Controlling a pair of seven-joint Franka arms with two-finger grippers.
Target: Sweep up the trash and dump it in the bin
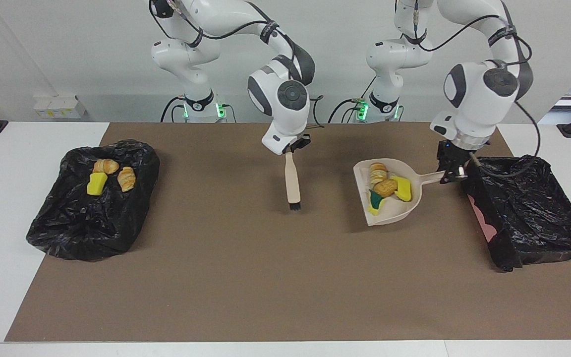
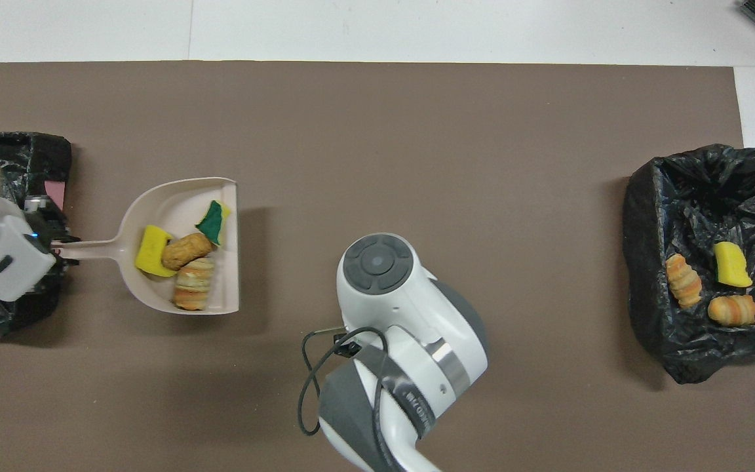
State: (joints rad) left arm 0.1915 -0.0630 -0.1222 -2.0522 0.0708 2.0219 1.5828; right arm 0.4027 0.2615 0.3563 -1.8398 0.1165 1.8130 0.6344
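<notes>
The left claw [image 1: 448,174] pinches the loaded dustpan [image 1: 389,206] beside the bin [image 1: 528,208]; the right claw [image 1: 293,148] dangles the brush [image 1: 293,186].

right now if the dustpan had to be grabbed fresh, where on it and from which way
By its handle, the thin stub pointing toward the left arm's end of the table, from above. The dustpan is loaded with four trash pieces, so the scoop offers no free grip, and its open mouth faces the other way. The left gripper is shut on that handle, beside the bin. Keeping it level likely matters.
</notes>
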